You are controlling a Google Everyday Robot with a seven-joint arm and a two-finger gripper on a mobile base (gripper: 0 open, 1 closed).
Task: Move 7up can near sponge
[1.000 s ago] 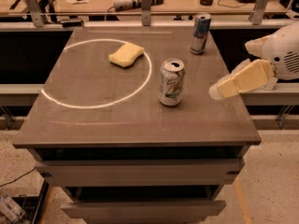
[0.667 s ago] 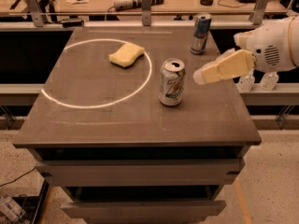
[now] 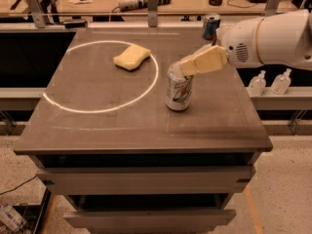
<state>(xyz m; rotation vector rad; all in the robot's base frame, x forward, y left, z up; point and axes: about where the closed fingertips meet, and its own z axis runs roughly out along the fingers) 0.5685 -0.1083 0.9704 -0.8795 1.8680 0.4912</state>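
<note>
The 7up can [image 3: 177, 90] stands upright on the table [image 3: 122, 126], right of centre, just outside a white circle marked on the top. The pale yellow sponge [image 3: 131, 57] lies inside the circle at its far side, well to the left of the can. My gripper [image 3: 189, 67] reaches in from the right on a white arm [image 3: 273, 38]. Its cream tip is at the can's top rim, covering the upper right of the can.
A slim blue-and-silver can [image 3: 210, 27] stands at the far right of the table, behind my arm. A white circle [image 3: 97, 108] is marked on the tabletop. Two small bottles [image 3: 268, 82] sit on a lower ledge to the right. A bench with tools runs behind.
My gripper has moved left from beside the table's right edge to the top of the 7up can. The can, the sponge and the blue can have not moved.
</note>
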